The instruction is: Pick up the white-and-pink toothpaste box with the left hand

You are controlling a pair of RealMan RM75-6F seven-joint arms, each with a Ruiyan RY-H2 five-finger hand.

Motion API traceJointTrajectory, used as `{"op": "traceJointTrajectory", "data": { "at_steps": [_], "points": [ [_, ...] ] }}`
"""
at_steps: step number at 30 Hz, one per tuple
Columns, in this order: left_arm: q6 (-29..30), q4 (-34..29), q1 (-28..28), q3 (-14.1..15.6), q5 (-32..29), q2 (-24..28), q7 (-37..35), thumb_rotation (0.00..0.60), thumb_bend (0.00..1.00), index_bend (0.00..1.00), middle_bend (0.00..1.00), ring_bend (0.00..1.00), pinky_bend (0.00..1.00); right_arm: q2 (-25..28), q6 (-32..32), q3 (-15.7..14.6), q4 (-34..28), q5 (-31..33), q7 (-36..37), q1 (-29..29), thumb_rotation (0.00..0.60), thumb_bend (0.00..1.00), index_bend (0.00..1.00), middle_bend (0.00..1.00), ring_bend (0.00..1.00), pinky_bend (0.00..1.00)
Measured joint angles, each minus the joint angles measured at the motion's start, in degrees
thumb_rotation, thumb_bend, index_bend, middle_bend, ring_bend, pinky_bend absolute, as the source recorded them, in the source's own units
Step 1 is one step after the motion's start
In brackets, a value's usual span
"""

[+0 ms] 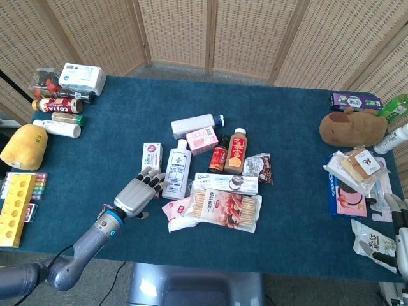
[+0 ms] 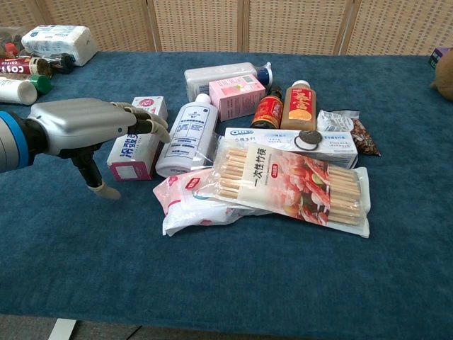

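Note:
The white-and-pink toothpaste box (image 1: 152, 154) lies flat at the left of the central pile, next to a white bottle (image 1: 176, 171). My left hand (image 1: 137, 194) hovers over the box's near end with its fingers spread and holds nothing. In the chest view the left hand (image 2: 85, 131) has its fingers (image 2: 145, 124) across the middle of the box (image 2: 134, 154) and its thumb pointing down at the box's left side. Whether it touches the box I cannot tell. My right hand (image 1: 396, 226) shows only partly at the lower right edge, fingers apart and empty.
Right of the bottle lie a skewer pack (image 1: 224, 208), an Oreo box (image 1: 226, 183), a pink carton (image 1: 202, 140) and two drink bottles (image 1: 229, 152). A yellow plush (image 1: 24, 146) and a yellow tray (image 1: 16, 199) sit at the left edge. A brown plush (image 1: 352, 127) and packets sit at the right.

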Motion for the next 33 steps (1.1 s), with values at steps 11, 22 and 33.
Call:
{"op": "traceJointTrajectory", "data": {
  "at_steps": [11, 22, 33],
  "points": [
    [0.87, 0.49, -2.06, 3.01, -3.46, 0.26, 4.80, 0.600, 0.21, 0.15, 0.11, 0.00, 0.00, 0.30, 0.89, 0.18, 0.32, -0.42, 1.15, -0.91, 0.599, 0.04, 0.00, 0.00, 0.00, 0.00],
    [3.29, -1.36, -1.47, 6.11, -7.20, 6.04, 5.85, 0.600, 0.21, 0.15, 0.13, 0.00, 0.00, 0.47, 1.57, 0.39, -1.03, -1.77, 0.04, -1.13, 0.599, 0.04, 0.00, 0.00, 0.00, 0.00],
    [8.42, -4.59, 3.01, 8.52, -8.70, 16.37, 1.38, 0.600, 0.21, 0.13, 0.15, 0.00, 0.00, -0.02, 1.17, 0.42, -1.65, -2.33, -0.31, -1.01, 0.600, 0.04, 0.00, 0.00, 0.00, 0.00]
  ]
}}
